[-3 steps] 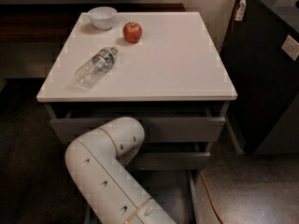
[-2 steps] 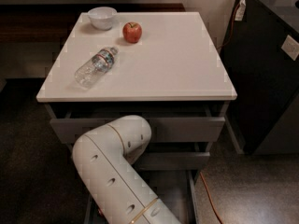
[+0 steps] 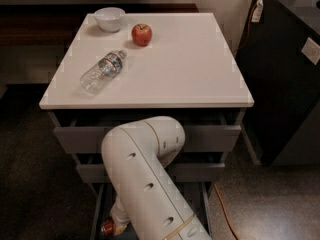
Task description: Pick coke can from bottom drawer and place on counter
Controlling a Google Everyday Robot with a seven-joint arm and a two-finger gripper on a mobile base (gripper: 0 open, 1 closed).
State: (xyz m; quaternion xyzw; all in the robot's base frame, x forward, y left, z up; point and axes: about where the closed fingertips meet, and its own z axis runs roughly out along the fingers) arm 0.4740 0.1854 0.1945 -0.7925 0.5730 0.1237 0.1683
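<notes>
You can steer by the red apple (image 3: 141, 34), which stands upright. A white bowl (image 3: 109, 19) sits just left of it, a little farther back. A clear bottle (image 3: 102, 72) lies on its side left of the apple and nearer you, cap toward it. Well right of the apple stands a black cabinet (image 3: 290, 94) with a white label (image 3: 311, 50). An orange cable (image 3: 225, 213) crosses the floor (image 3: 280, 204) at the lower right, well right of the apple. The gripper (image 3: 114, 226) is at the bottom edge, slightly left of the apple.

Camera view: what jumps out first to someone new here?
The big white arm fills the foreground, bent down in front of the drawers. Its gripper is low in the open bottom drawer, by the coke can. On the counter sit a tipped clear bottle, a red apple and a white bowl.
</notes>
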